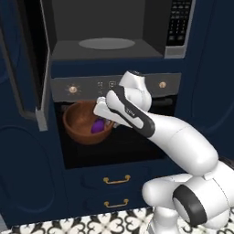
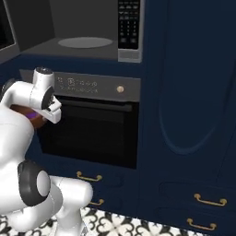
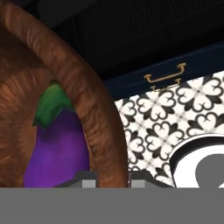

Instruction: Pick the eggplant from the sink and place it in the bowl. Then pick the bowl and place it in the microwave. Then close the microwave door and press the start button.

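Across the upper part of the left base view, the microwave stands open in the navy cabinetry, its round glass turntable bare and its keypad panel at upper right. The microwave door swings out along the left edge, seen nearly edge-on. Below the cavity runs the oven with its grey knob strip and dark window, and under that two drawers with brass handles.

At centre left of that view, the bowl hangs in the air in front of the oven window, tilted slightly, with the eggplant lying inside it toward the right wall. The hand sits at the bowl's right rim; in the hand view the reddish-brown rim passes between the two dark fingertips at the bottom, so the hand is clenched on the bowl's wall. In that view the eggplant fills the lower left, green cap up, with patterned floor tile at right.
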